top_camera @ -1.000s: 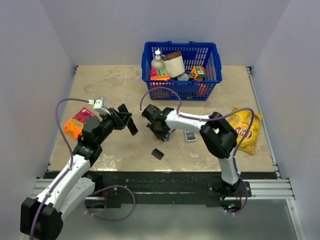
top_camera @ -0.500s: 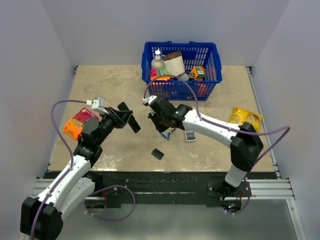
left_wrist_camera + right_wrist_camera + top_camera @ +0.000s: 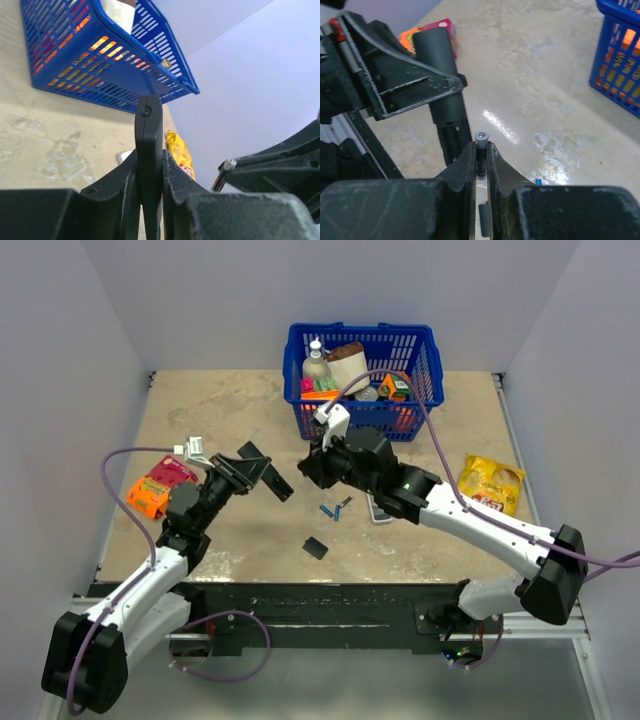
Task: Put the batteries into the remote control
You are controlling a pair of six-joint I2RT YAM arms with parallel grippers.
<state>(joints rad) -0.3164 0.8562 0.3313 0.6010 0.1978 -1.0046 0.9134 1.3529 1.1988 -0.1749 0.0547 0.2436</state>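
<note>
Over the table [image 3: 200, 410], left jaws clamp black remote control [image 3: 149, 150] (edge-on); right jaws, battery [image 3: 481, 136].

- The table [image 3: 220, 410] is tan with pale stains.
- A blue basket [image 3: 293, 365] full of things stands at the far side.
- An orange packet [image 3: 152, 490] lies on the left.
- A yellow chip bag [image 3: 492, 485] lies on the right.
- Two little blue batteries [image 3: 327, 510] lie close together in the middle.
- A small black cover [image 3: 316, 548] lies near them, closer to the front edge.
- A grey remote [image 3: 380, 511], partly hidden, lies just right of the batteries.
</note>
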